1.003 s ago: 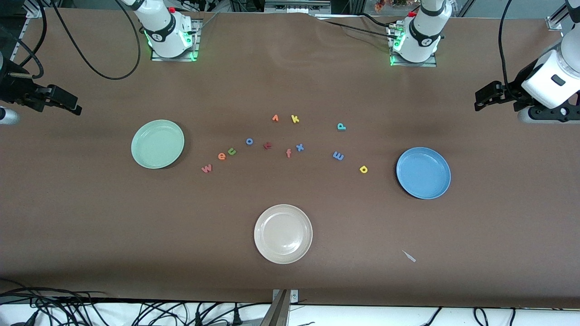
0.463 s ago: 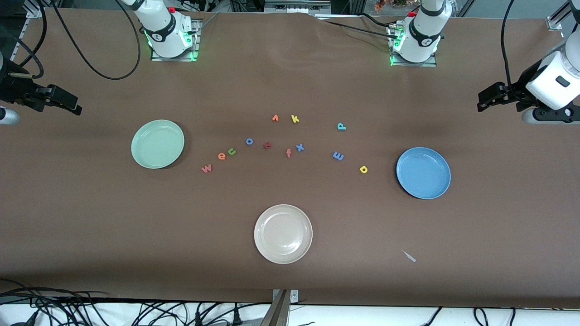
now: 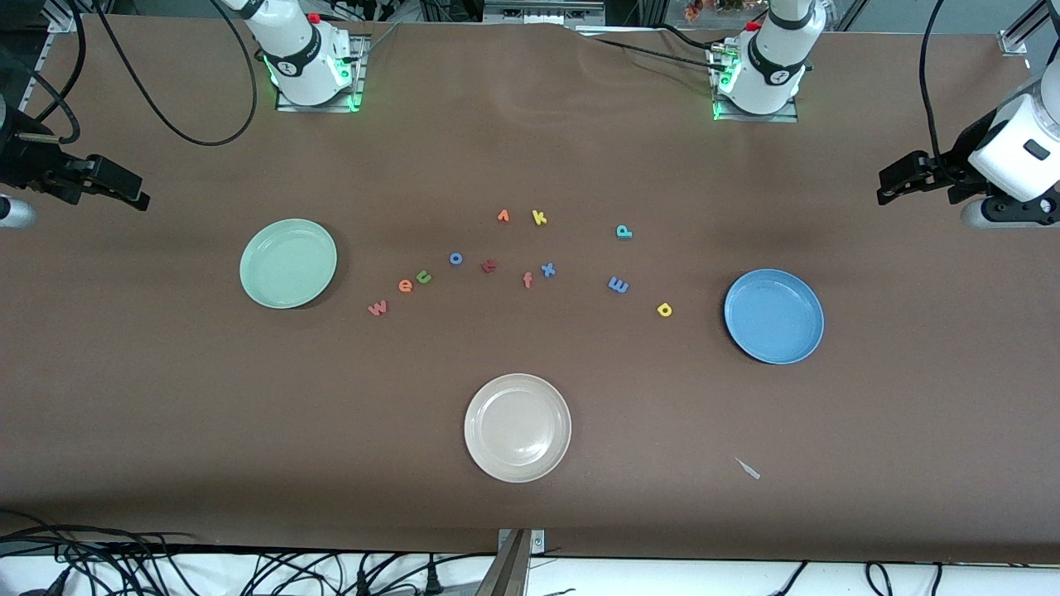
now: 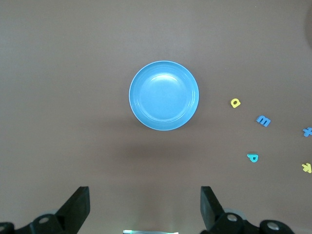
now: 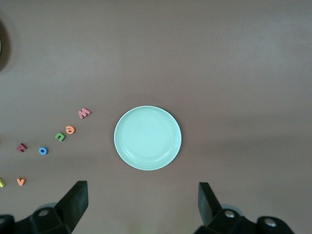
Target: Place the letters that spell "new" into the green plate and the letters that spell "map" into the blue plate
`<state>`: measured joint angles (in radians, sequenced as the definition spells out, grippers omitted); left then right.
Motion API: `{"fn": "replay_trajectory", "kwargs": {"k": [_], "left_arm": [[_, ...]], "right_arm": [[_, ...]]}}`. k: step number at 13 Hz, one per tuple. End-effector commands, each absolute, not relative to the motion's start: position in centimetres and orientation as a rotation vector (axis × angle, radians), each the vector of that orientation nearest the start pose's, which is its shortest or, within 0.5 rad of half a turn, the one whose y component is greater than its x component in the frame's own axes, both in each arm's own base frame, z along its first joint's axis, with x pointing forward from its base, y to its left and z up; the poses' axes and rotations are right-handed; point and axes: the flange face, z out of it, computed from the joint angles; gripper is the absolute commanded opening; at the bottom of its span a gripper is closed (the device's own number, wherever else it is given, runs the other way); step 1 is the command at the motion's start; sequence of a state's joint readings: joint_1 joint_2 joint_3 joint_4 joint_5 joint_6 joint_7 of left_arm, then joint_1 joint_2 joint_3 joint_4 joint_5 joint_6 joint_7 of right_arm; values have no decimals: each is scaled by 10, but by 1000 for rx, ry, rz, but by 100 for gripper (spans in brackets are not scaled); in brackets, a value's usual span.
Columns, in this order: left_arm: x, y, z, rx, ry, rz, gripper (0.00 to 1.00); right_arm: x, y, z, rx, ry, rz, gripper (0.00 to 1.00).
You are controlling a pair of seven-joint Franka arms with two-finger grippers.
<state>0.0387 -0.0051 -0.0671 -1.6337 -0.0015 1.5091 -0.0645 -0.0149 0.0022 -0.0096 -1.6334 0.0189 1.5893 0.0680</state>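
Note:
The pale green plate [image 3: 288,263] [image 5: 147,138] lies toward the right arm's end of the table. The pink "w" [image 3: 378,308] [image 5: 84,113], orange "e" [image 3: 405,286] [image 5: 71,129] and green "n" [image 3: 424,276] [image 5: 60,136] sit in a row beside it. Toward the left arm's end lies the blue plate [image 3: 774,316] [image 4: 164,95], with the yellow "a" [image 3: 664,310] [image 4: 235,102], blue "m" [image 3: 619,285] [image 4: 263,121] and teal "p" [image 3: 623,232] [image 4: 252,157] nearby. Both plates hold nothing. My left gripper [image 3: 898,178] [image 4: 144,197] hangs open and empty high over its end of the table. My right gripper [image 3: 124,189] [image 5: 142,195] hangs open and empty over the other end.
A cream-white plate [image 3: 517,427] lies nearer the front camera, mid-table. Other letters sit between the two groups: blue "o" [image 3: 455,258], a dark red letter [image 3: 489,266], orange "f" [image 3: 527,280], blue "x" [image 3: 548,269], an orange letter [image 3: 503,216] and yellow "k" [image 3: 539,218]. A small scrap [image 3: 748,468] lies on the cloth.
My left gripper has drifted a little outward toward its end of the table. The right arm, the letters and the plates have not moved.

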Motion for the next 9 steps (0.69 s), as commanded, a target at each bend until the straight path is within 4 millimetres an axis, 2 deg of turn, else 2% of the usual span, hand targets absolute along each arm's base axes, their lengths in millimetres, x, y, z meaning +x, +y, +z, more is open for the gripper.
{"fn": "replay_trajectory", "kwargs": {"k": [1, 9], "left_arm": [[544, -13, 595, -3109, -31, 168, 100], [544, -8, 593, -3109, -41, 175, 100]], "right_arm": [[554, -13, 600, -3112, 140, 80, 100], [554, -13, 600, -3112, 140, 80, 100]]}}
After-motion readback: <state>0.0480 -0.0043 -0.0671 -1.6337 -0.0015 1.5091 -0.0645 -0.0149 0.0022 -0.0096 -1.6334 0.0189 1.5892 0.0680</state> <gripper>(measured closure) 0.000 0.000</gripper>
